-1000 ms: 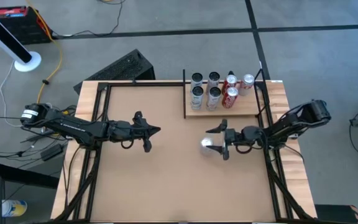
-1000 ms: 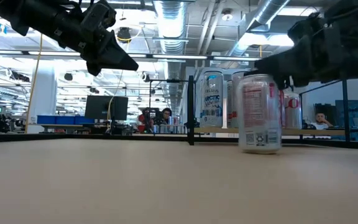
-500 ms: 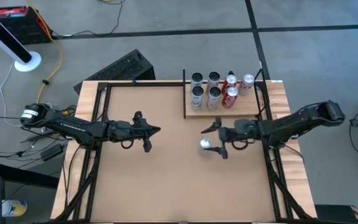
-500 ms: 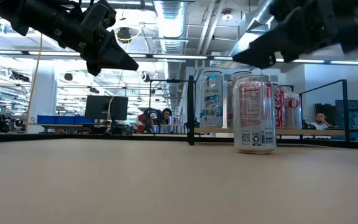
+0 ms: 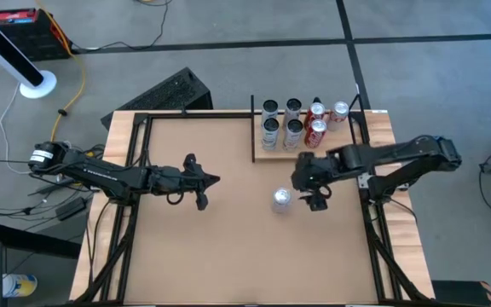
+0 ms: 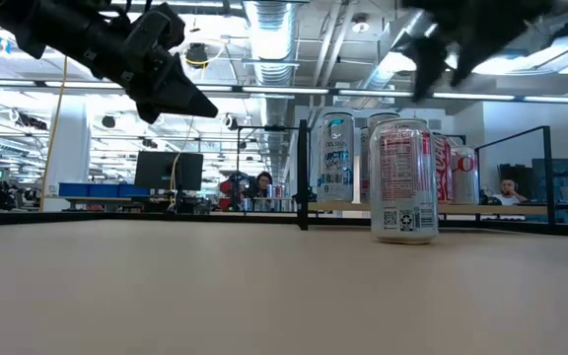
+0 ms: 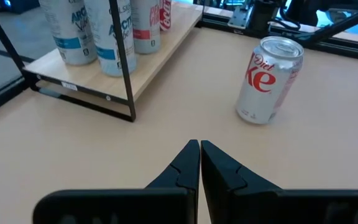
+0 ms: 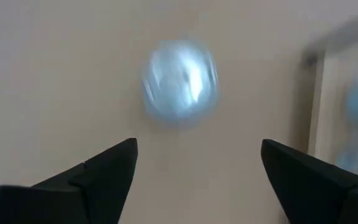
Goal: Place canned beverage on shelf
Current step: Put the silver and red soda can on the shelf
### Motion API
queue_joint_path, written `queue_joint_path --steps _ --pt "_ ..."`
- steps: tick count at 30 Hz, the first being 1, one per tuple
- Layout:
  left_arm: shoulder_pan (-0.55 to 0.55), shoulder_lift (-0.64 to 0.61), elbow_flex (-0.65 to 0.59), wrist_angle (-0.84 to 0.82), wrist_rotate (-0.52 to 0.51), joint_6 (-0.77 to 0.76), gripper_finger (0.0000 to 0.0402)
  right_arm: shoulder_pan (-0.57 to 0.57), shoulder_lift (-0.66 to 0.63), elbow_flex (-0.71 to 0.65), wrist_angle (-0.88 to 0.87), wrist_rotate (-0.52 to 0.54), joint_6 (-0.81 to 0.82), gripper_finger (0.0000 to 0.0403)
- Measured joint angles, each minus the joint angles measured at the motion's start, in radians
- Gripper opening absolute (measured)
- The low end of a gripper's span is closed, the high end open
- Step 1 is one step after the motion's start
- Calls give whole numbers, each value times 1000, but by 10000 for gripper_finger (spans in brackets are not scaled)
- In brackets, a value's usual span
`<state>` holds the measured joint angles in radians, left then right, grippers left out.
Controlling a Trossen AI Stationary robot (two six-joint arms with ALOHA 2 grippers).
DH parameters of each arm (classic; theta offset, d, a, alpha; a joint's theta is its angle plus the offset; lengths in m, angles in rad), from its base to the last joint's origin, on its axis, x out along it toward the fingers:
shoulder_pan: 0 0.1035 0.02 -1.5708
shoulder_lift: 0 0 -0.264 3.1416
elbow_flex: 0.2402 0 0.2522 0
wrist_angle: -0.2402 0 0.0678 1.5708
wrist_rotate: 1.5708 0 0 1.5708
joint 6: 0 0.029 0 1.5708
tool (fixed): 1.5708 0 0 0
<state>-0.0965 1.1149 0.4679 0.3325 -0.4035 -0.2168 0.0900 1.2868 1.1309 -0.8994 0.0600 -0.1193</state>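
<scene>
A silver Diet Coke can [image 5: 281, 199] stands upright on its base on the tan tabletop, in front of the shelf [image 5: 341, 145]; it also shows in the low view [image 6: 403, 177] and the left wrist view [image 7: 269, 81]. My right gripper [image 5: 312, 183] hovers open above the table just right of the can, pointing down; its wrist view looks onto the can's top [image 8: 180, 83] between the spread fingers [image 8: 197, 144]. My left gripper [image 5: 215, 179] is shut and empty above the table's left middle [image 7: 199, 147].
The light-wood shelf with black posts [image 7: 124, 59] at the far right holds several upright cans, silver ones [image 5: 270, 128] and red ones [image 5: 315, 130]. A black frame [image 5: 135, 170] runs along the table's sides. Bare tabletop lies near and left of the can.
My right gripper has drawn back from the can toward the table's right, risen and tipped over until its fingers point down. The can stands upright on the table, shifted slightly toward the left edge.
</scene>
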Motion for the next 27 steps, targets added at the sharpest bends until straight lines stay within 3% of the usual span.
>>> queue_joint_path --steps 3,6,9,12,16,19,22,27 --pt "-9 0 0 -8 0 -8 0 -2 1 -30 -136 18 87 337" --pt "-24 0 0 -4 2 -9 0 8 -54 -155 -73 -25 147 283" --pt "-38 8 0 5 1 -9 0 32 -145 -339 154 -15 182 216" --pt "-49 66 0 82 -3 -7 0 46 -199 -540 489 17 237 134" --pt "-50 223 1 319 45 55 0 74 -197 -728 811 17 321 24" --pt "-48 345 1 521 95 134 0 107 -175 -777 894 31 356 21" --pt "-34 440 23 652 113 158 0 144 -152 -778 954 126 385 26" --pt "14 606 118 687 214 99 0 180 -97 -779 1003 264 384 14"
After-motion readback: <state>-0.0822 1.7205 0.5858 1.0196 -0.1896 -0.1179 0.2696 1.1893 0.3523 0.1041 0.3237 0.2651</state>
